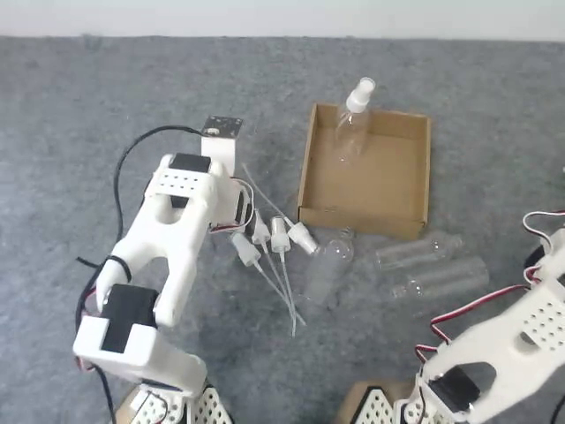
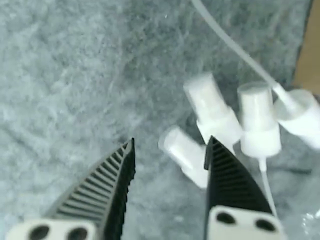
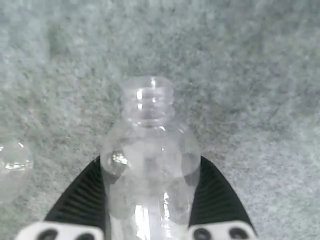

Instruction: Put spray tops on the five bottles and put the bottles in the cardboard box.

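1. Right gripper [image 3: 150,161], at the near right corner of the grey mat [image 1: 79,115]: clamped on a bare bottle [image 3: 148,130], one jaw on each side of the body. The neck is uncapped and points away from the wrist.
2. Left gripper [image 2: 170,141], reaching in from the near left toward mid-mat: jaws part open and holding nothing, tips low over the mat. One tip overlaps the nearest spray top [image 2: 182,155]; can't tell if it touches.
3. Four spray tops [image 1: 281,236] lie bunched mid-mat just beside the left gripper, with three thin dip tubes [image 1: 284,287] trailing toward the near edge and one toward the far left.
4. Three loose bottles, all uncapped and lying on their sides: one [image 1: 329,267] just beside the spray tops, and two [image 1: 419,251] [image 1: 440,281] side by side further toward the right edge. All three are just short of the box's near wall.
5. Cardboard box [image 1: 362,216], open-topped, on the far half of the mat. One capped bottle [image 1: 353,124] lies inside near its far left corner, sprayer end over the far wall.
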Controlling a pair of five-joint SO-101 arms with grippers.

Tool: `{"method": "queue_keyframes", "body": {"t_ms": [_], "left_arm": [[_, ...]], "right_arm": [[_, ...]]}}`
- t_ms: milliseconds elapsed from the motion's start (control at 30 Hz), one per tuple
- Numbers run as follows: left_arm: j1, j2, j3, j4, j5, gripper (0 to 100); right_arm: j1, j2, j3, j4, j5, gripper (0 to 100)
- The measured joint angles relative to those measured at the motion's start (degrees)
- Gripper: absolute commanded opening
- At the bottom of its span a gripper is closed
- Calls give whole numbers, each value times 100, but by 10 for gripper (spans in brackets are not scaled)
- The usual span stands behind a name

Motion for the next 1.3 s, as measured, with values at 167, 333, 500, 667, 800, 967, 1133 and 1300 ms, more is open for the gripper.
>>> {"method": "queue_keyframes", "body": {"t_ms": [167,333,500,667,800,967,1133,1300], "left_arm": [[105,0,-9,149,88,216],[448,-818,941,-132,70,216],[70,-1908,1363,-501,97,216],[18,-1688,1371,-580,70,216],[35,-1002,1371,-993,88,216],[193,-369,1371,-1116,132,215],[273,-237,1363,-1055,132,214],[273,-237,1363,-800,-79,214]], "right_arm": [[-9,0,0,0,0,7],[-9,0,0,0,0,7],[-9,0,0,0,0,7],[-9,0,0,0,0,7],[-9,0,0,0,0,7],[-9,0,0,0,0,7],[-9,0,0,0,0,7],[-9,0,0,0,0,7]]}}
